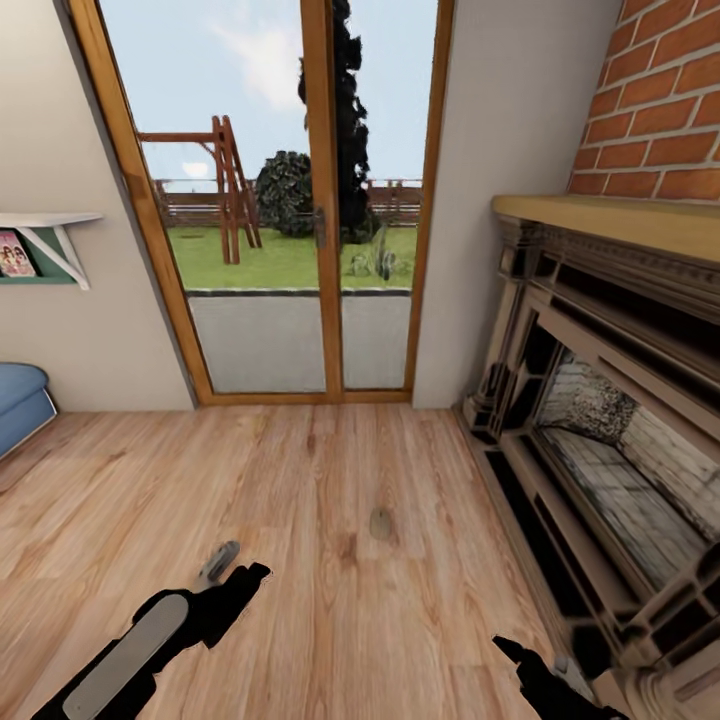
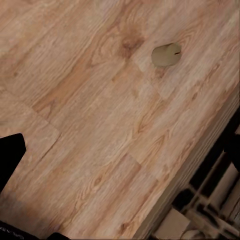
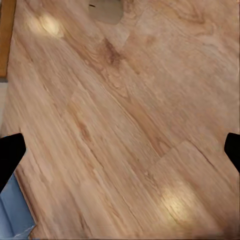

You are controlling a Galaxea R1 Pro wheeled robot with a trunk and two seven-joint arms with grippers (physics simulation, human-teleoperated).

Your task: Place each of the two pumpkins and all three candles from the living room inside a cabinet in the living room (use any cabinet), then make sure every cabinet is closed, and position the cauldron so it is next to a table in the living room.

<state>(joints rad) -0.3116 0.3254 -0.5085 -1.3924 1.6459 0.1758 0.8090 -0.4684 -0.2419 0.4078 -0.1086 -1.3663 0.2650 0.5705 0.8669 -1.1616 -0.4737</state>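
One candle (image 1: 381, 523), a short tan cylinder, lies on the wooden floor between my two arms and in front of the fireplace. In the left wrist view the candle (image 2: 166, 54) lies on the planks, well ahead of the fingers. It also sits cropped at the frame edge in the right wrist view, candle (image 3: 106, 10). My left gripper (image 1: 235, 563) hovers low over the floor, left of the candle, open and empty. My right gripper (image 3: 120, 150) is open too, its black fingertips (image 3: 10, 152) spread wide over bare floor. Pumpkins, cabinet, cauldron and table are out of view.
A brick fireplace (image 1: 600, 420) with a wooden mantel runs along the right side. A glass door with a wooden frame (image 1: 325, 220) stands straight ahead. A blue seat (image 1: 20, 400) and a wall shelf (image 1: 50, 235) are at the left. Wooden floor (image 1: 250, 480) lies open ahead.
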